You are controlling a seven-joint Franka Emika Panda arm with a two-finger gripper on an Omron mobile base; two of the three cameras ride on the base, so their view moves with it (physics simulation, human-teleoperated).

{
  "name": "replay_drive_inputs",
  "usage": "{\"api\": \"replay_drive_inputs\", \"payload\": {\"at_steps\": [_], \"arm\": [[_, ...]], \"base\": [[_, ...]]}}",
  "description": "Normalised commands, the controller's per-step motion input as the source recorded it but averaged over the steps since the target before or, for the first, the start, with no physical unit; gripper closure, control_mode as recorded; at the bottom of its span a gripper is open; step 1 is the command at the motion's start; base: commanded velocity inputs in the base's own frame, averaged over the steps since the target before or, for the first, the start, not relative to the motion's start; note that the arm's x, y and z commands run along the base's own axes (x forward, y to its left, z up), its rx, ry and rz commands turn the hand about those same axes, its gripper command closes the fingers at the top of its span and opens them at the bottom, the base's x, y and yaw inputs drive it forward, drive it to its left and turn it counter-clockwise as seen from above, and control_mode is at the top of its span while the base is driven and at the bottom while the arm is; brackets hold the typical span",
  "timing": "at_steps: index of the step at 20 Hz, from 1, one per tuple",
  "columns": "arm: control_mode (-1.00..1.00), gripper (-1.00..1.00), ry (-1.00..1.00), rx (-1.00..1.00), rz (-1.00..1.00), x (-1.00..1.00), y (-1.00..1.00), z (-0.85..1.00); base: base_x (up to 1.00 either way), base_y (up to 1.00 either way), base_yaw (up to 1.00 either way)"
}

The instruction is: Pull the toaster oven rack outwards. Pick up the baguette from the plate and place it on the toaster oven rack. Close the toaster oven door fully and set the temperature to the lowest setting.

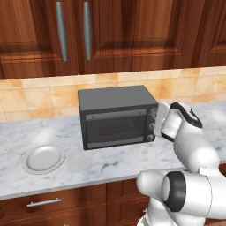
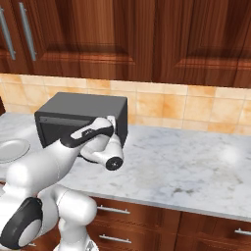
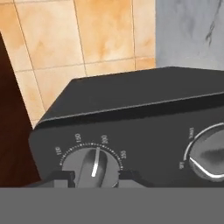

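The dark toaster oven [image 1: 117, 115] stands on the marble counter with its door [image 1: 115, 129] closed upright. The rack is hidden behind the door. A dim brown shape behind the tinted glass could be the baguette [image 1: 114, 130]; I cannot tell for sure. The white plate [image 1: 28, 161] lies bare to the oven's left. My gripper [image 1: 155, 126] is at the knobs on the oven's right side. In the hand view my gripper [image 3: 94, 177] is shut on the temperature knob [image 3: 92, 164], one fingertip on each side. The knob's white mark points near the upper numbers of the dial.
A second knob [image 3: 209, 158] sits beside the gripped one. Tiled wall and wooden cabinets [image 1: 110, 35] rise behind the oven. The counter [image 2: 196, 162] stretches to the oven's right, with drawers [image 1: 44, 203] below the front edge.
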Motion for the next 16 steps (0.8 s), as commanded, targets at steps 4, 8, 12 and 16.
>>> {"api": "replay_drive_inputs", "payload": {"at_steps": [4, 8, 12, 16], "arm": [[-1.0, 1.0, 0.0, -0.45, 0.07, 0.0, 0.0, -0.23], [-1.0, 1.0, 0.0, -0.51, 0.07, 0.0, 0.0, -0.23], [-1.0, 1.0, 0.0, -0.57, 0.06, 0.0, 0.0, -0.31], [-1.0, 1.0, 0.0, -0.6, 0.07, 0.0, 0.0, -0.37]], "base": [[0.0, 0.0, 0.0], [0.0, 0.0, 0.0], [0.0, 0.0, 0.0], [0.0, 0.0, 0.0]]}}
